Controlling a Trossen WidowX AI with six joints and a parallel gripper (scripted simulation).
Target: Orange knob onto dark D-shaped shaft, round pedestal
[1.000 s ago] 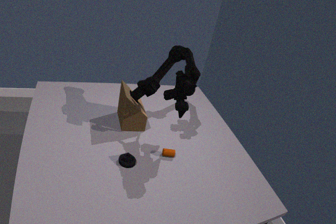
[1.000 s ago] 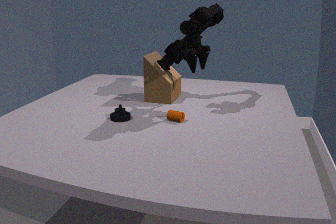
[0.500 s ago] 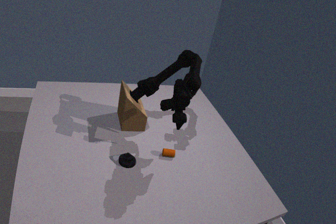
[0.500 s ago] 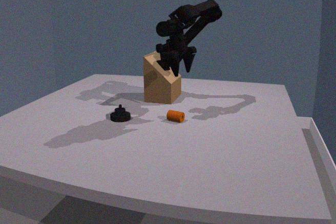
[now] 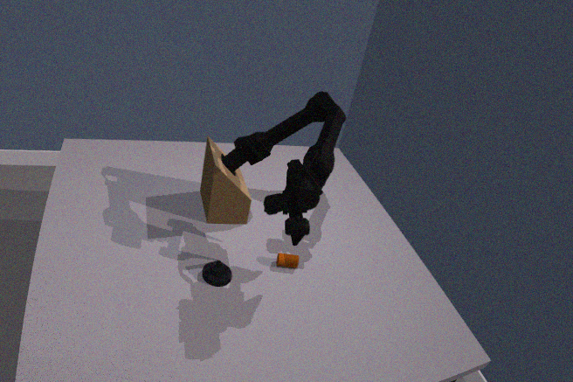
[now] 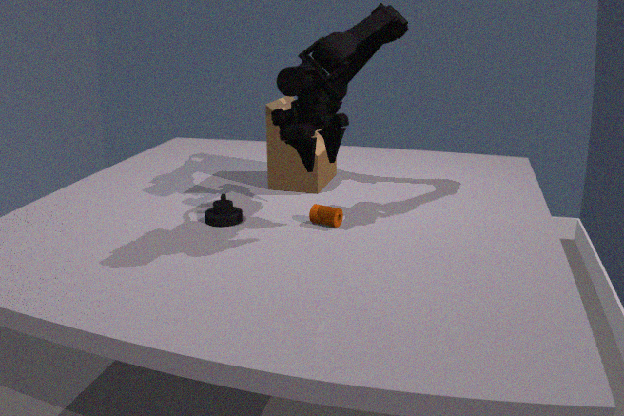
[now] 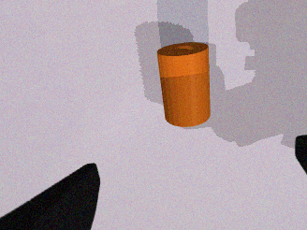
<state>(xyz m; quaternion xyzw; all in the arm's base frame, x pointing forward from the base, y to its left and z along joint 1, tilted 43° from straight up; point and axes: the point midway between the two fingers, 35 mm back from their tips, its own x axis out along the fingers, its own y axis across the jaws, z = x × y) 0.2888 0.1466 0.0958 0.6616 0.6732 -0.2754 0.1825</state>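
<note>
Lying on its side on the pale surface point(image 5: 351, 303) point(image 6: 382, 290) point(image 7: 56, 84): orange knob point(image 5: 287, 260) point(image 6: 325, 215) point(image 7: 186, 86), a short cylinder. Right of center in the lower half of the top view, just right of center in the exterior view. One end face with the hole shows at the right in the exterior view. Wrist view has it above center, hole end toward the top of the frame; flat side of the hole too small to make out.

Round pedestal point(image 5: 217, 274) point(image 6: 223, 215), black, stands upright left of the knob in top and exterior views, well apart from it. Dark shaft point(image 6: 223, 197) points up from its middle, knob not on it.

Gripper point(image 5: 296, 235) point(image 6: 322, 167) is wide open, nothing between the fingers, tips down, above the surface and clear of the knob. Wrist view: one fingertip lower left, other at right edge.

Behind, tan wedge-shaped block point(image 5: 227, 201) point(image 6: 292, 164) stands on the surface. Black arm point(image 5: 289, 125) point(image 6: 370, 38) comes out of its sloped face, bends at upper right of the block. Blue-gray walls point(image 5: 184, 44) point(image 6: 176, 38) at the back.
</note>
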